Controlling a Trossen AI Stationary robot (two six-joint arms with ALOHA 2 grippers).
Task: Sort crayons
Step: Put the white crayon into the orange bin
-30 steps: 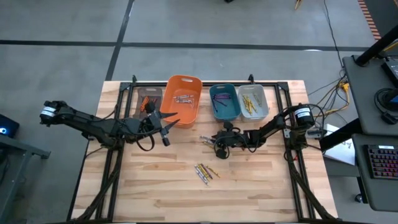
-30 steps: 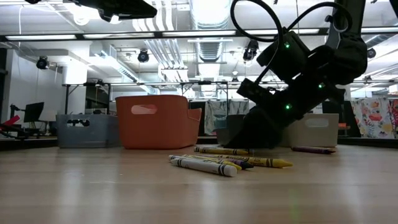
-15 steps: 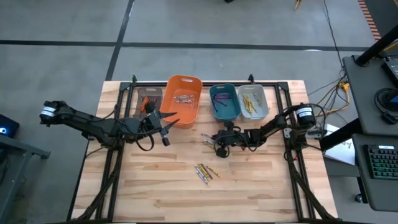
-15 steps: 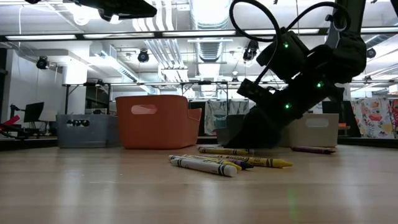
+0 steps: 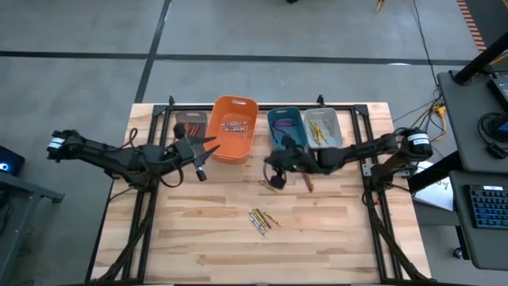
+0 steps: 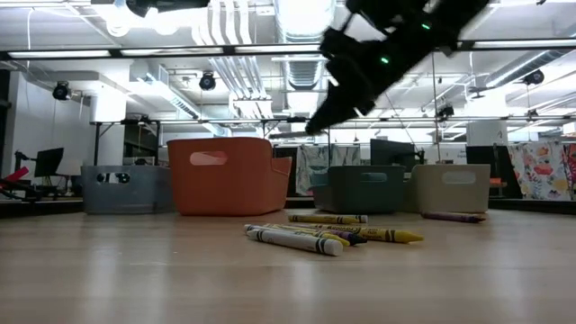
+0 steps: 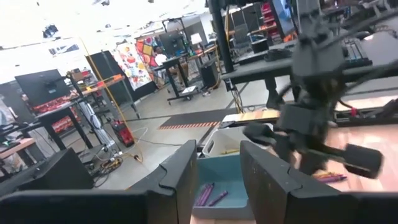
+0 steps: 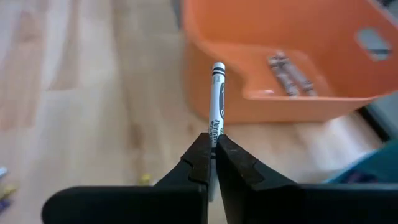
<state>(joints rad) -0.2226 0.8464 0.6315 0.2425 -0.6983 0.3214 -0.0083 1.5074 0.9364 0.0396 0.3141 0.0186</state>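
Four bins line the far edge of the wooden table (image 5: 206,238): a grey bin (image 5: 189,125), the large orange bin (image 5: 235,131), a teal bin (image 5: 286,129) and a pale bin (image 5: 324,129). Both arms reach inward from the table's sides.

Left gripper (image 5: 201,161): hovers just in front of the grey and orange bins. Its fingers stand apart in the left wrist view, with nothing between them.

Right gripper (image 8: 211,144): raised above the table in front of the teal bin, its fingers pinched on the lower end of a white crayon (image 8: 216,102). The crayon points toward the orange bin, which already holds pale crayons.

Loose crayons: one small cluster (image 5: 262,219) lies mid-table; a few more (image 5: 266,179) lie near the right gripper; a purple one (image 6: 453,217) lies off to the side in the low view.

Handling: each crayon is judged light, rigid and brittle, and its round body is likely to roll or pivot between narrow pads. A grasp nearer mid-length would probably resist swinging better than the present end grasp.

Visibility: from above, the right arm covers the held crayon. The bins' contents are too small to count. In the low view the bin walls hide everything inside, and the left gripper is barely visible at the top edge.
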